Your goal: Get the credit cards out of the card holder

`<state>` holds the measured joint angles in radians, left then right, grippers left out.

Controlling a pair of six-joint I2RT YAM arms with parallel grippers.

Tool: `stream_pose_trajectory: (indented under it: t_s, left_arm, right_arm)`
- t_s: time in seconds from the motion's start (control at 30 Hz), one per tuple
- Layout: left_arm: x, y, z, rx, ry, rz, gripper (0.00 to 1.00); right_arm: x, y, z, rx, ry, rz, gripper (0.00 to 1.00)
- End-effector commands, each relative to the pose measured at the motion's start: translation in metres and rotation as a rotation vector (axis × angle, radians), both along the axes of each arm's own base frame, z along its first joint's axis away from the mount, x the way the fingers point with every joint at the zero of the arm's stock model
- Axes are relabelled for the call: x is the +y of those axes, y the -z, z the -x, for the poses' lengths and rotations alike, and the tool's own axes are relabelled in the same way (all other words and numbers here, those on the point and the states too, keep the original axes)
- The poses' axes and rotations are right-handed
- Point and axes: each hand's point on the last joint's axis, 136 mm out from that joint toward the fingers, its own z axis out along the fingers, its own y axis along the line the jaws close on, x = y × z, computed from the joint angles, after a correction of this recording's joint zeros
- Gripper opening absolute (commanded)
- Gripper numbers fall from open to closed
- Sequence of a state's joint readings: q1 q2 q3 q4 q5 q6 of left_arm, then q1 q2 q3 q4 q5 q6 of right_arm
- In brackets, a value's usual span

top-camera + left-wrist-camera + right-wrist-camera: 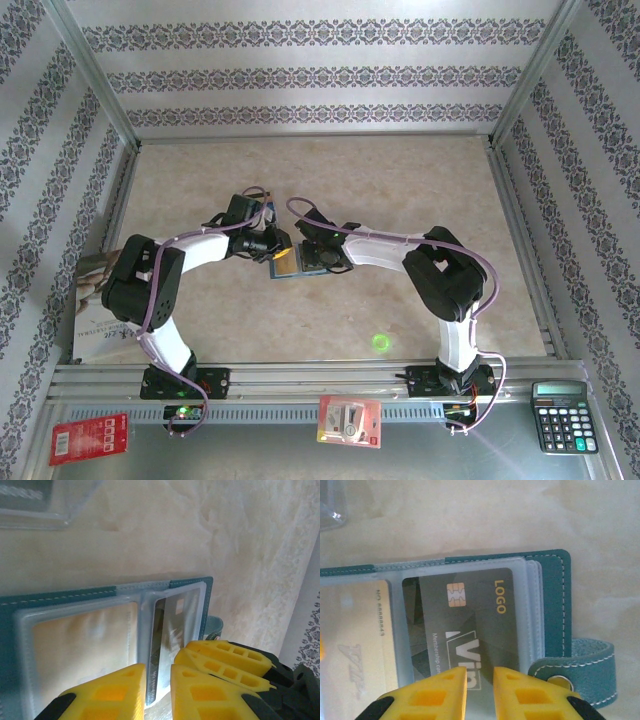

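Beige table (400, 200); card holder (552, 605) under left claw (159, 669) and right claw (480, 671).

The overhead view is bright and even, slightly washed out with a warm cast. Shadows under the arms are soft and short. The pale worktop (400, 190) carries a small green light spot (380, 341) toward 5 o'clock. The metal sill (260, 445) at 6 o'clock has a dull sheen. The frame posts (95, 75) splay outward from lens bend.

In the left wrist view the worktop blows out toward 2 o'clock. The card holder (60, 597) has clear sleeves (85, 640) hazy with glare, and the dark card (167, 630) turns silvery with reflection. The yellow fingers (105, 695) of the left hand (157, 670) are out of focus.

The right wrist view is sharper, with the card's print legible through milky plastic. The fingers (435, 697) of the right hand (480, 672) are soft at 6 o'clock.
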<state>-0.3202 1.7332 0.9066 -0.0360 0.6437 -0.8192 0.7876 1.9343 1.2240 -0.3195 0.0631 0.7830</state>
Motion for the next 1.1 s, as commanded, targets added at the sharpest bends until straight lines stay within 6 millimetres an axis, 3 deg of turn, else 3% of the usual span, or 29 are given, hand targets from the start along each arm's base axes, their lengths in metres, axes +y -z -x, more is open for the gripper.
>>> stream_pose_trajectory:
  t_s: [0.0,0.4,0.63,0.87,1.07]
  left_arm:
    - [-0.013,-0.001,0.000,-0.006,0.045,0.015,0.20]
    - [-0.032,0.013,0.002,0.023,0.079,0.023,0.17]
    - [-0.008,0.038,0.012,0.054,0.054,-0.130,0.15]
    - [-0.004,0.050,0.018,0.081,0.062,-0.160,0.14]
    - [-0.003,0.051,0.018,0.078,0.063,-0.164,0.16]
  right_arm:
    - [-0.006,0.014,0.004,0.051,0.013,0.029,0.23]
    - [-0.011,0.017,0.005,0.075,0.042,-0.019,0.23]
    - [-0.008,0.011,0.002,0.064,0.051,-0.087,0.22]
    - [-0.007,-0.019,-0.008,-0.023,0.033,-0.144,0.22]
    - [-0.019,-0.012,-0.012,-0.021,0.044,-0.082,0.24]
